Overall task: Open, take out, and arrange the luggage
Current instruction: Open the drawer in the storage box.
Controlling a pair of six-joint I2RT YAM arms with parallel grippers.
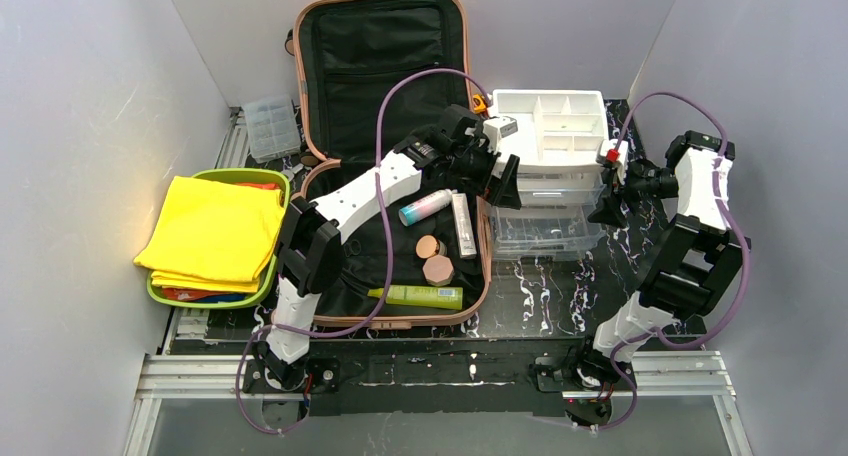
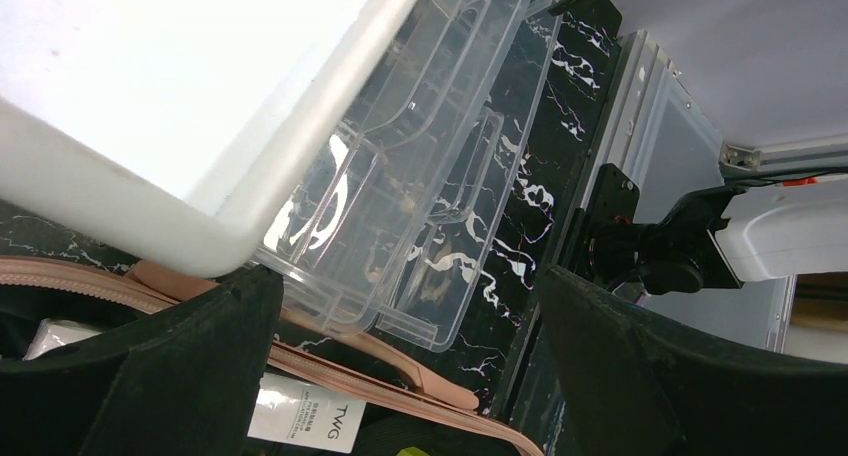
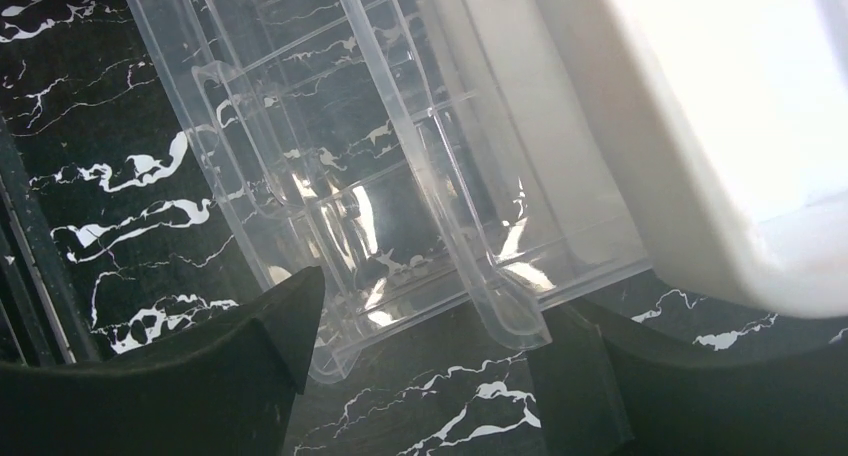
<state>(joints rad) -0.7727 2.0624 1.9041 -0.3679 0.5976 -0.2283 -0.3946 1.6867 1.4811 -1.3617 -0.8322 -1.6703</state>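
Note:
The salmon-pink luggage (image 1: 380, 66) lies open, its lid leaning on the back wall. Its lower half holds a spray bottle (image 1: 425, 207), a white tube (image 1: 463, 224), two round compacts (image 1: 434, 258) and a green tube (image 1: 420, 296). My left gripper (image 1: 505, 181) hangs open and empty above the luggage's right rim (image 2: 340, 371), next to the white drawer organizer (image 1: 550, 126). My right gripper (image 1: 608, 204) is open at the organizer's right side. Its jaws (image 3: 430, 306) stand apart just below the front edge of a pulled-out clear drawer (image 3: 400, 176), without gripping it.
A lime-green tray (image 1: 282, 191) at the left holds a folded yellow cloth (image 1: 215, 231). A small clear box (image 1: 270, 126) sits behind it. Clear drawers (image 1: 545, 226) stick out from the organizer toward the front. A white TWG box (image 2: 300, 416) lies inside the luggage rim.

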